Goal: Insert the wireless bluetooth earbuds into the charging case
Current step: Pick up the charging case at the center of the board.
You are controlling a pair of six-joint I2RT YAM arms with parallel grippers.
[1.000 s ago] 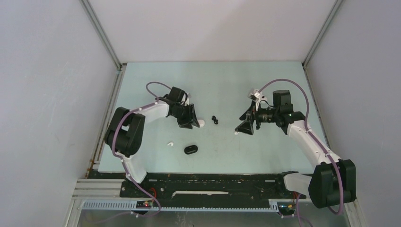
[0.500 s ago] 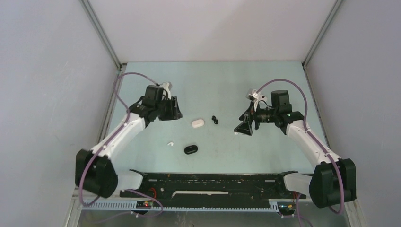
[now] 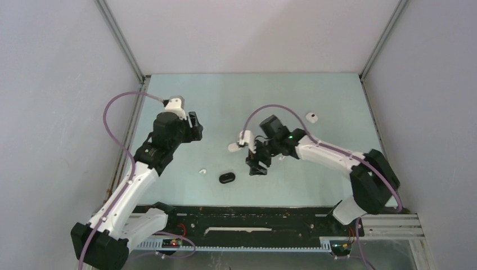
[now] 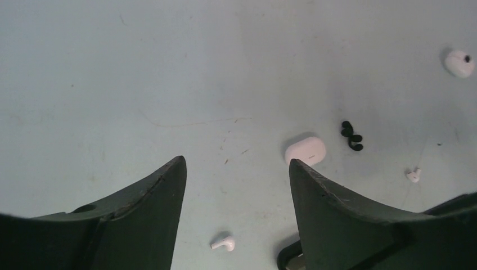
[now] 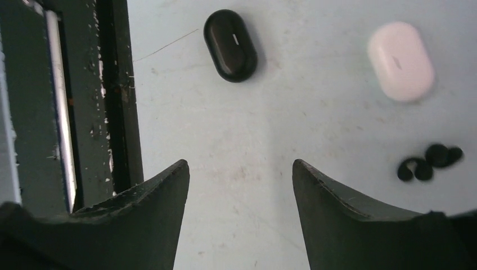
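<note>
A shut white charging case [image 4: 305, 150] lies mid-table, also in the top view [image 3: 233, 147] and the right wrist view [image 5: 400, 61]. A black pair of earbuds [image 5: 430, 161] lies beside it [image 4: 351, 135]. A shut black case [image 5: 230, 45] lies nearer the front [image 3: 227, 178]. One white earbud [image 4: 223, 243] lies left of it [image 3: 202, 171], another [image 4: 414, 175] further right. My left gripper [image 4: 236, 163] is open and empty, back-left of the white case [image 3: 195, 128]. My right gripper [image 5: 241, 166] is open and empty over bare table to the right of both cases.
A small white rounded piece with a dark spot [image 3: 311, 117] lies alone at the back right [image 4: 459, 63]. The black rail [image 5: 121, 95] along the table's front edge is close to the right gripper. Grey walls close in both sides and the back.
The left gripper has drawn back to the left, away from the white case, with its jaws wider. The right arm swung left to the table's middle, near the black earbuds.
</note>
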